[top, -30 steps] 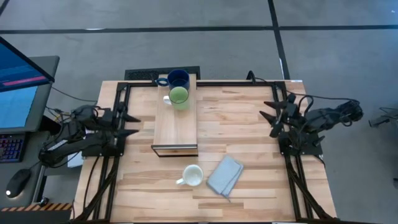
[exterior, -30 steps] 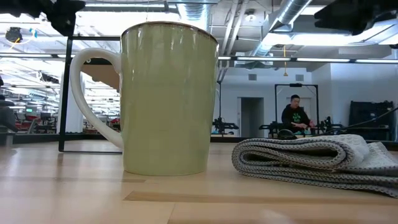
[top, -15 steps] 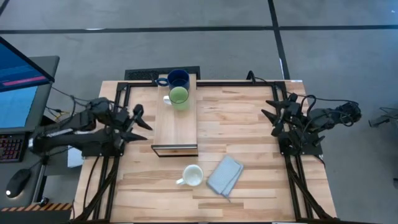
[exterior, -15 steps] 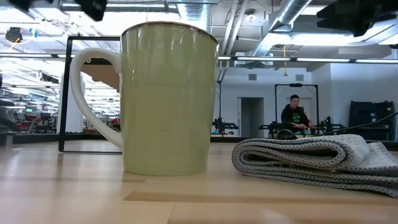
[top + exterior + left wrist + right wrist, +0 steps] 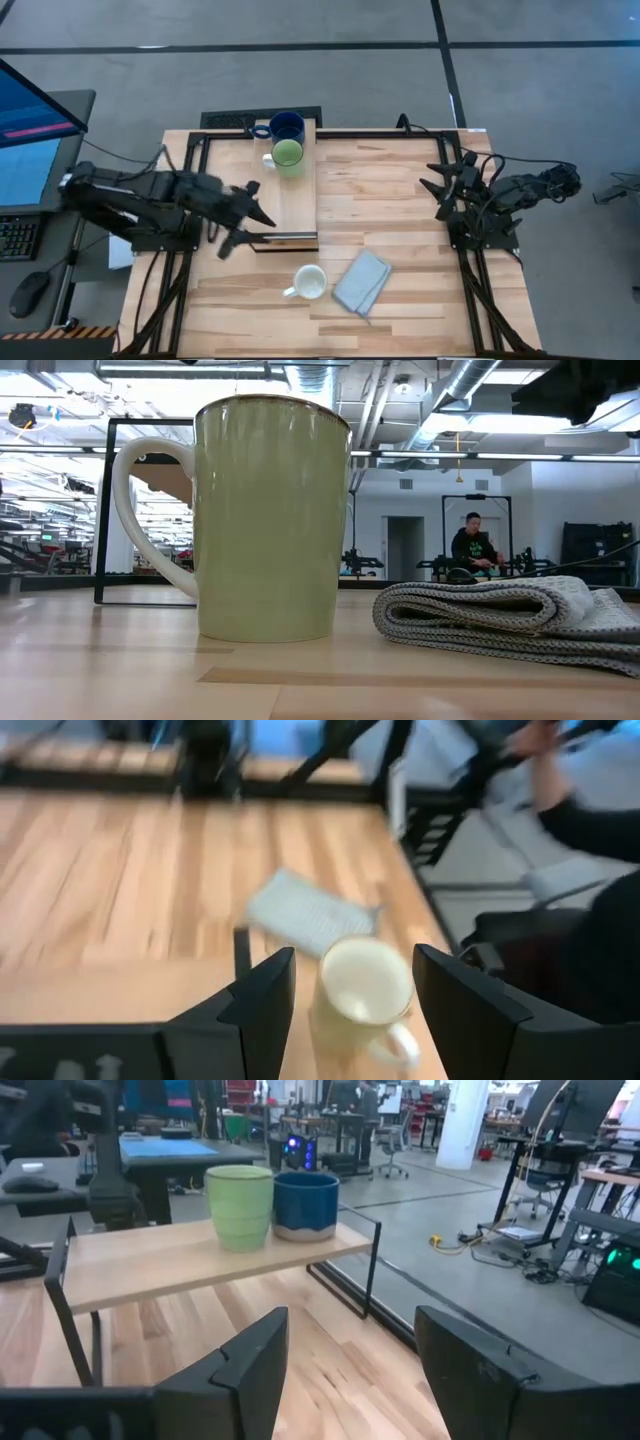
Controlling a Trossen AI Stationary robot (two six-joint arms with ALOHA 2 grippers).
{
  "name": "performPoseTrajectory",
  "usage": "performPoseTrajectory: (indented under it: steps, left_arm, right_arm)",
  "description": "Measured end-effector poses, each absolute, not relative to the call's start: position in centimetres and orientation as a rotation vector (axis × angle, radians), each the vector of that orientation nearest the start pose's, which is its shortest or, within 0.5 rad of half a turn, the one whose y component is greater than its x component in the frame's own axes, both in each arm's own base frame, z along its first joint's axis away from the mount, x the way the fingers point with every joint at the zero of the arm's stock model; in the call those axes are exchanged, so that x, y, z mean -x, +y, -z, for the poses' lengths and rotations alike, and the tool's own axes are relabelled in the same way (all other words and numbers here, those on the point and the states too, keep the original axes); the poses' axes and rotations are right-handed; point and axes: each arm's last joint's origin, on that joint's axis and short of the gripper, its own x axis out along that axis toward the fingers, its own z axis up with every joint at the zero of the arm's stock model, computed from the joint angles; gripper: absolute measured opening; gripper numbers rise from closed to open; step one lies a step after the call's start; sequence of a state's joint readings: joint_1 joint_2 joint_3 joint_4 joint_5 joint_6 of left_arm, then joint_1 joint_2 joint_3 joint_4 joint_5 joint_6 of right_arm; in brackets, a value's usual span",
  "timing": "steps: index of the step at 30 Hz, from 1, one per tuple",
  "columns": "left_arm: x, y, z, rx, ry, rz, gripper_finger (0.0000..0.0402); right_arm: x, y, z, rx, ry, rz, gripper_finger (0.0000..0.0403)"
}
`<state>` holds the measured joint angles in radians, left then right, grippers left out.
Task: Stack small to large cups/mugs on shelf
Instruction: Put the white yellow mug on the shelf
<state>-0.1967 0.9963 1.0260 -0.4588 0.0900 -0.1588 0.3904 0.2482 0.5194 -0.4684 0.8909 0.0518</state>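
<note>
The dark blue mug (image 5: 287, 127) and the light green mug (image 5: 287, 154) stand upright side by side at the far end of the light-wood shelf (image 5: 283, 200); both show in the right wrist view (image 5: 305, 1205) (image 5: 240, 1205). The sage-green mug (image 5: 310, 283) stands upright on the table near the front edge, large in the low view (image 5: 265, 520). My left gripper (image 5: 245, 222) is open beside the shelf's near left corner, and the sage-green mug (image 5: 365, 985) lies ahead between its fingers. My right gripper (image 5: 445, 185) is open at the right side.
A folded grey-blue cloth (image 5: 361, 281) lies on the table just right of the sage-green mug, also in the low view (image 5: 500, 615) and left wrist view (image 5: 310, 910). Bare tabletop (image 5: 390, 190) lies between the shelf and my right arm. A person sits far behind in the room.
My left arm has swung out from the table's left edge toward the middle and the near edge, reaching the shelf's near left corner and pointing at the sage-green mug. Its fingers stay open. The mugs, cloth and right arm have not moved.
</note>
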Motion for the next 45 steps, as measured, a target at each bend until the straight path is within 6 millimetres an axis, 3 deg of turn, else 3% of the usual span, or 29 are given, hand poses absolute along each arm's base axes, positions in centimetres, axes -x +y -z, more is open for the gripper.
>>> performPoseTrajectory:
  steps: [4, 11, 17, 35, 45]
  left_arm:
    - [-21.9, -6.9, -34.7, 0.183, 0.563, 0.176, 0.0195]
    - [-24.1, -11.2, -31.5, 0.267, 0.708, 0.123, 0.0195]
    - [-25.2, -13.6, -28.9, 0.284, 0.793, 0.070, 0.0195]
    - [-27.3, -16.8, -23.2, 0.504, 0.923, -0.155, 0.0195]
    - [-27.6, -17.7, -23.7, 0.510, 0.833, -0.116, 0.0195]
  right_arm:
    - [-7.1, 0.5, -27.3, 0.072, 0.160, 0.502, 0.0240]
    - [-7.1, 0.5, -27.3, 0.076, 0.166, 0.500, 0.0240]
    - [-7.1, 0.5, -27.3, 0.075, 0.166, 0.500, 0.0240]
    - [-7.1, 0.5, -27.1, 0.094, 0.186, 0.500, 0.0240]
    - [-7.1, 0.5, -27.1, 0.094, 0.185, 0.499, 0.0240]
